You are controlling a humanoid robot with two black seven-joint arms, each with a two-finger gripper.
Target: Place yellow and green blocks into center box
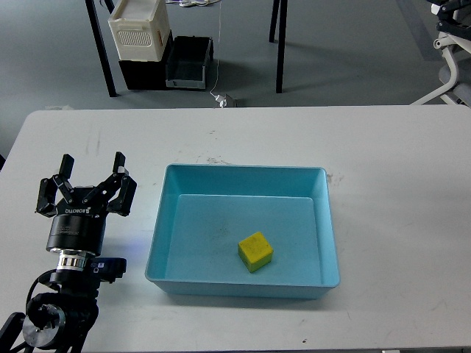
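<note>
My left arm [62, 294] is mostly black, built from rounded cylindrical segments. A bright silver metal ring sits between the wrist housing and the segment below it. The wrist housing is a black cylinder carrying white lettering, too small to read with certainty. My left gripper [90, 168] has two black fingers, each made of linked bars ending in a narrow tip. A round joint cap with a grey metallic centre shows near the lower frame edge.
</note>
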